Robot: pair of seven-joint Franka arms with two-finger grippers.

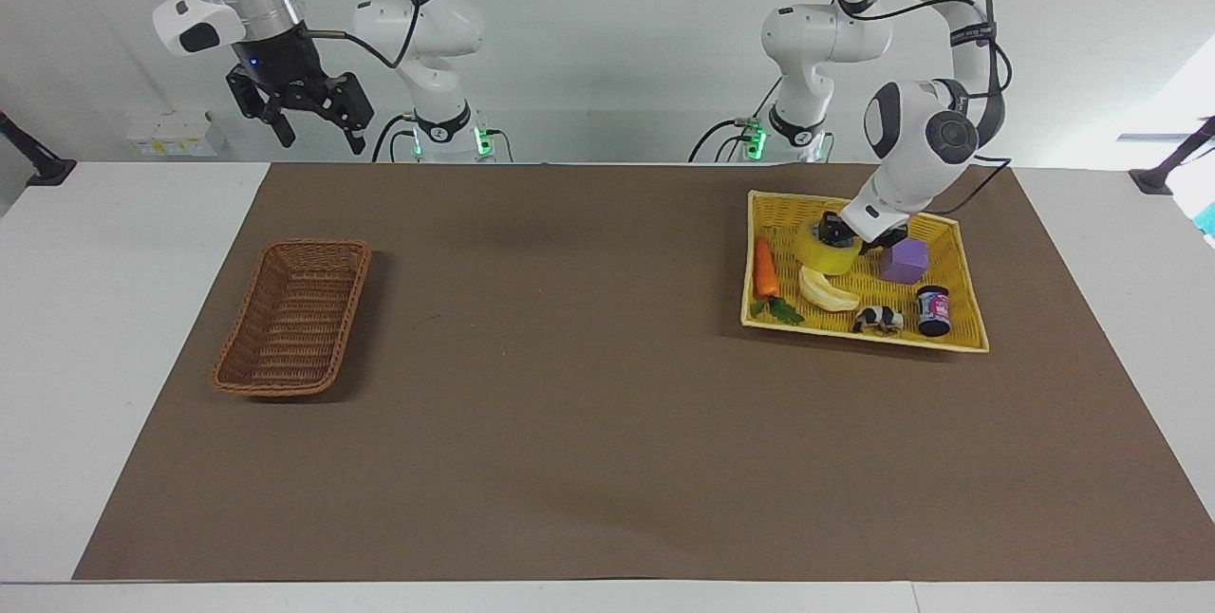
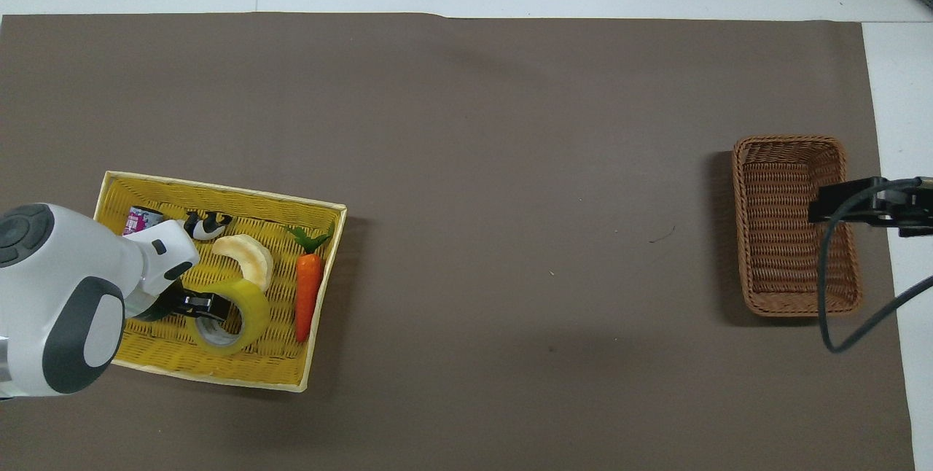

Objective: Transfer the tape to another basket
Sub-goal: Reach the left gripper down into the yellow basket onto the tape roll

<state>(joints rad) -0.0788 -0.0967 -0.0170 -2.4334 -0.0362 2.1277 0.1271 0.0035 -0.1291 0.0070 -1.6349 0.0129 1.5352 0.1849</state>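
Brown mat [image 1: 588, 423]; left gripper [image 1: 839, 235] on tape [image 1: 822, 255]; right gripper [image 1: 302, 115] aloft

In the yellow basket [image 2: 175, 365] lie the tape [image 2: 237, 318], banana [image 2: 248, 256], carrot [image 2: 307, 294], a panda toy [image 2: 204, 224] and a jar [image 2: 142, 219]. The left gripper [image 2: 195, 303] sits at the tape's rim. The right gripper [image 2: 838, 207] hangs over the brown basket [image 2: 765, 296].
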